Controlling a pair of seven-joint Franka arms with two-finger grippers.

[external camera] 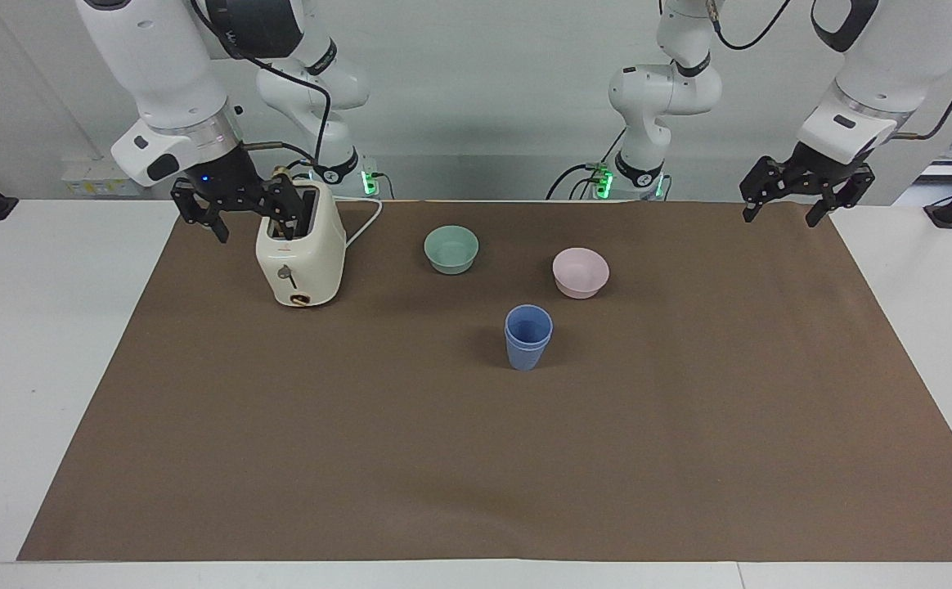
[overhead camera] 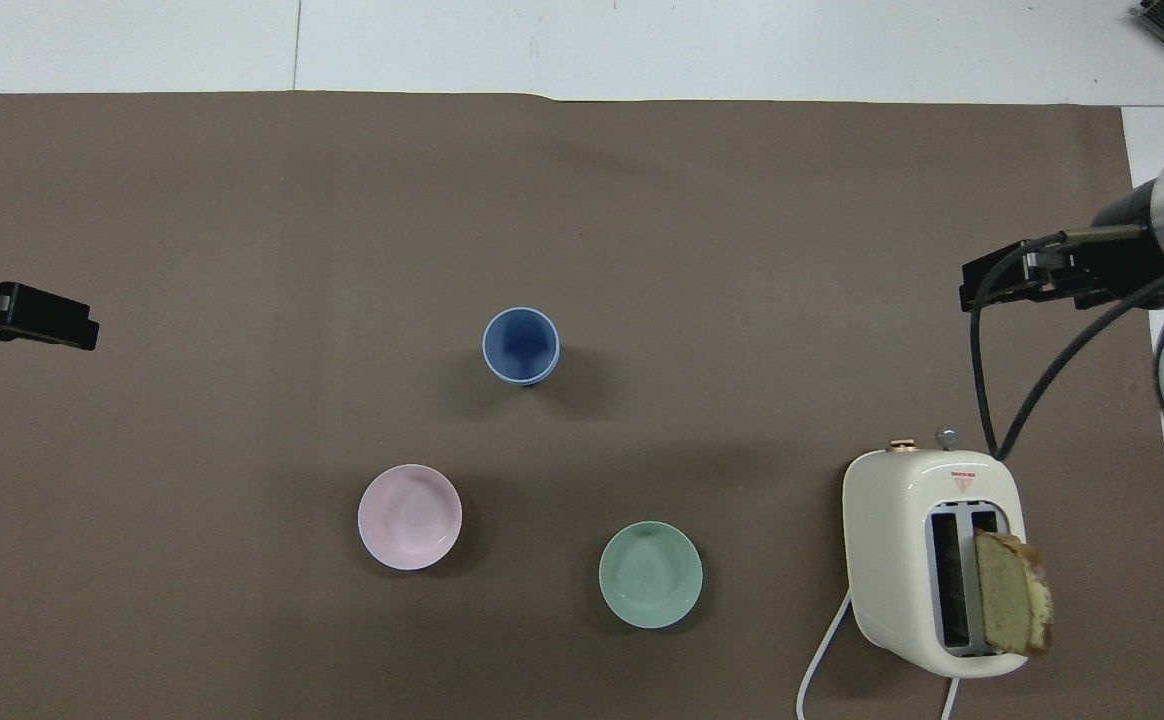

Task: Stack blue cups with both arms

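Observation:
The two blue cups (external camera: 528,337) stand nested one in the other, upright, in the middle of the brown mat; from above they show as one blue rim (overhead camera: 521,345). My right gripper (external camera: 257,231) hangs open and empty in the air beside the top of the toaster, and shows in the overhead view (overhead camera: 1007,282) over the mat's edge at the right arm's end. Over the mat's corner at the left arm's end, my left gripper (external camera: 780,216) hangs open and empty, and it shows in the overhead view (overhead camera: 42,322) too. Neither gripper touches the cups.
A cream toaster (external camera: 300,254) (overhead camera: 927,555) with a slice of bread (overhead camera: 1012,605) in one slot stands at the right arm's end. A mint-green bowl (external camera: 451,249) (overhead camera: 650,575) and a pink bowl (external camera: 581,272) (overhead camera: 409,517) sit nearer the robots than the cups.

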